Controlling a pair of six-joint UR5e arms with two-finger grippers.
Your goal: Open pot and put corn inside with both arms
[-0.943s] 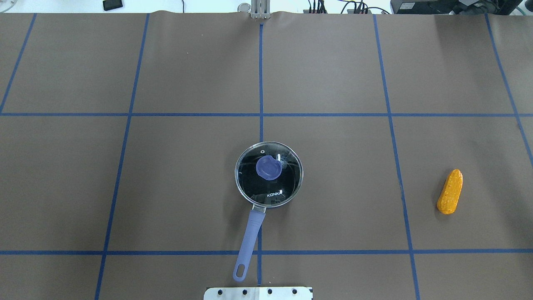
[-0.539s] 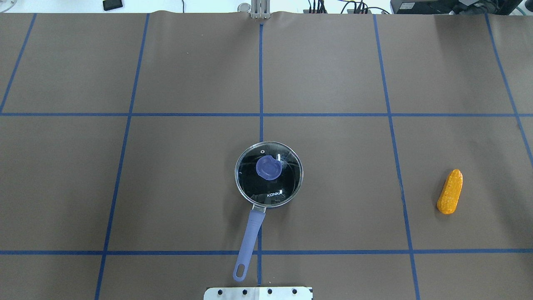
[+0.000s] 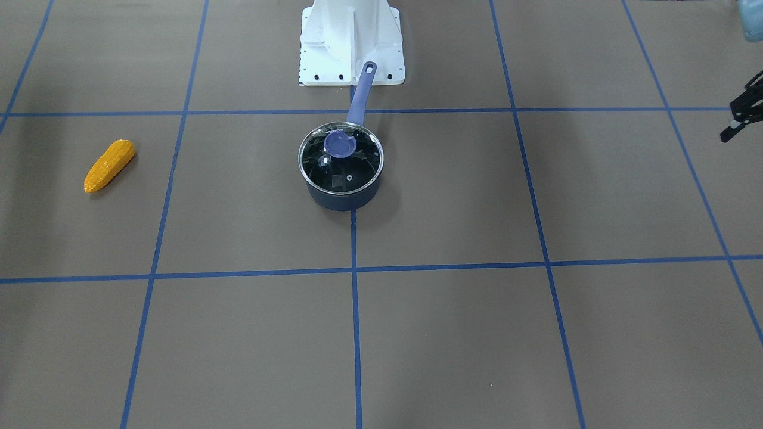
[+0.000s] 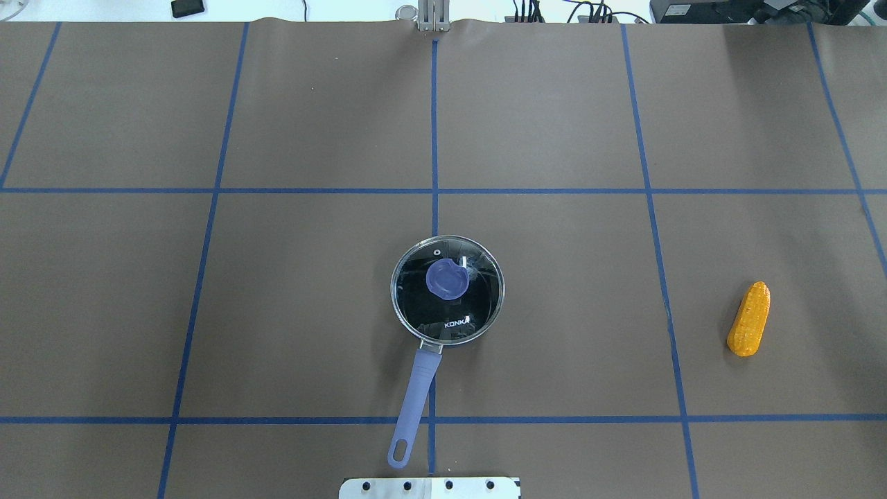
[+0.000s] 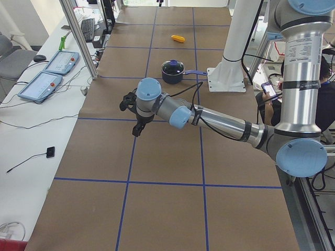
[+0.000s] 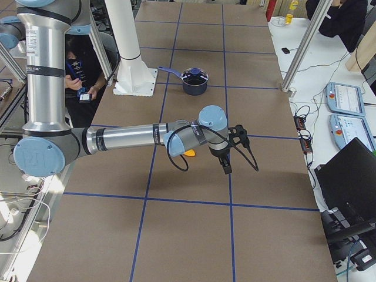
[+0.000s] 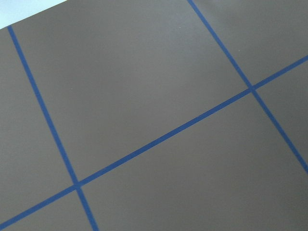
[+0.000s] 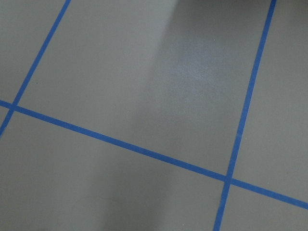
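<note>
The pot [image 4: 443, 331] stands near the table's middle with its glass lid [image 4: 478, 305] and blue knob [image 4: 447, 278] on top. Its periwinkle handle [image 4: 414, 405] points toward the robot base. The corn [image 4: 749, 319] lies alone on the mat far to the right; it also shows in the front view [image 3: 109, 165]. My left gripper [image 5: 136, 121] hovers over bare mat far left of the pot; its edge shows in the front view [image 3: 741, 113]. My right gripper [image 6: 230, 151] hovers just beyond the corn [image 6: 189, 153]. I cannot tell whether either is open.
The white base mount [image 3: 351, 44] stands just behind the pot handle's tip. Blue tape lines grid the brown mat [image 4: 312, 312]. Both wrist views show mat and tape, the left one also a white surface past the mat's edge. Pendants and cables lie on side benches [image 5: 52, 68].
</note>
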